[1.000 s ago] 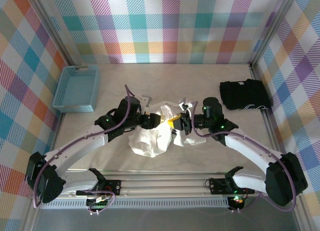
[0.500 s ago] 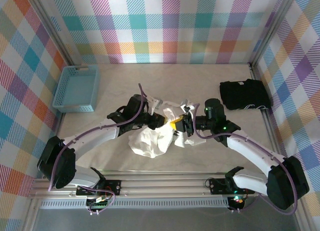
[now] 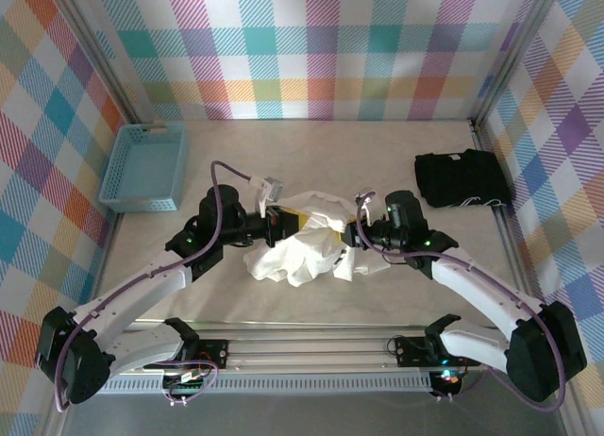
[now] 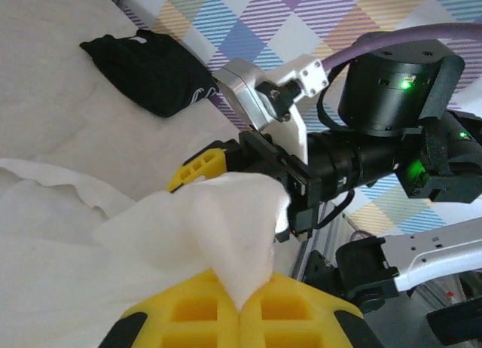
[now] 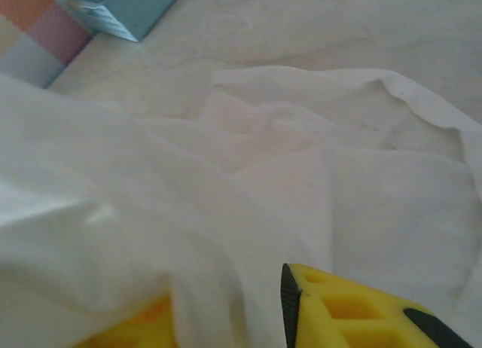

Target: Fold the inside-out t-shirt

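Top external view, left to right.

Blue basket (image 3: 143, 168): left of frame, on the table (image 3: 377, 143), well apart from the garment.

Left gripper (image 3: 282, 226): left of centre, at the shirt's left edge. Its wrist view shows the yellow fingers (image 4: 192, 312) pressed together at the bottom of the frame, with a peak of white fabric pinched in the seam between them.

Inside-out t-shirt (image 3: 304, 245): centre of frame, a crumpled white heap on the table, its upper part drawn up between the two grippers.

Right gripper (image 3: 352, 233): right of centre, at the shirt's right edge. Its wrist view shows two yellow fingers (image 5: 343, 312) at the bottom edge, set somewhat apart and opening, with fabric draped over one of them.

Black folded garment (image 3: 461, 179): upper right, near the wall, apart from the shirt.
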Controlling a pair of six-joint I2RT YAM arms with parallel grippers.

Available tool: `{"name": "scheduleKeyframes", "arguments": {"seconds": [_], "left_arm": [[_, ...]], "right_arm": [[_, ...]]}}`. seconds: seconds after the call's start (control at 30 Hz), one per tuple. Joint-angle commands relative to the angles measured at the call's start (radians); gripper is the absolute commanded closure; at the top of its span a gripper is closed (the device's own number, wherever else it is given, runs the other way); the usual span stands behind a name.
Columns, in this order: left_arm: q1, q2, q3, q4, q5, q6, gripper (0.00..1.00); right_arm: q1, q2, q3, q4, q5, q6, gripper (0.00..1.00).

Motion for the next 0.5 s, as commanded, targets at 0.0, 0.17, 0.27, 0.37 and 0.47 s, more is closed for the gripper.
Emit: {"name": "scheduleKeyframes", "arguments": {"seconds": [0.0,0.17,0.27,0.37,0.47], "left_arm": [[0.009,-0.020,-0.027,0.070,0.021,-0.037,1.00],[0.012,-0.010,-0.002,0.018,-0.051,-0.061,1.00],[0.013,-0.001,0.010,-0.007,-0.088,-0.072,1.00],[0.015,0.006,0.015,-0.015,-0.105,-0.083,1.00],[0.014,0.014,0.026,-0.038,-0.116,-0.086,1.00]], "right_arm": [[-0.004,-0.033,0.065,-0.121,0.090,-0.018,0.64],[-0.004,-0.153,0.041,-0.150,-0.062,-0.107,0.60],[-0.002,-0.214,0.015,-0.135,-0.241,-0.128,0.61],[0.012,-0.235,-0.021,-0.078,-0.362,-0.126,0.63],[0.045,-0.215,-0.030,-0.012,-0.434,-0.120,0.66]]}}
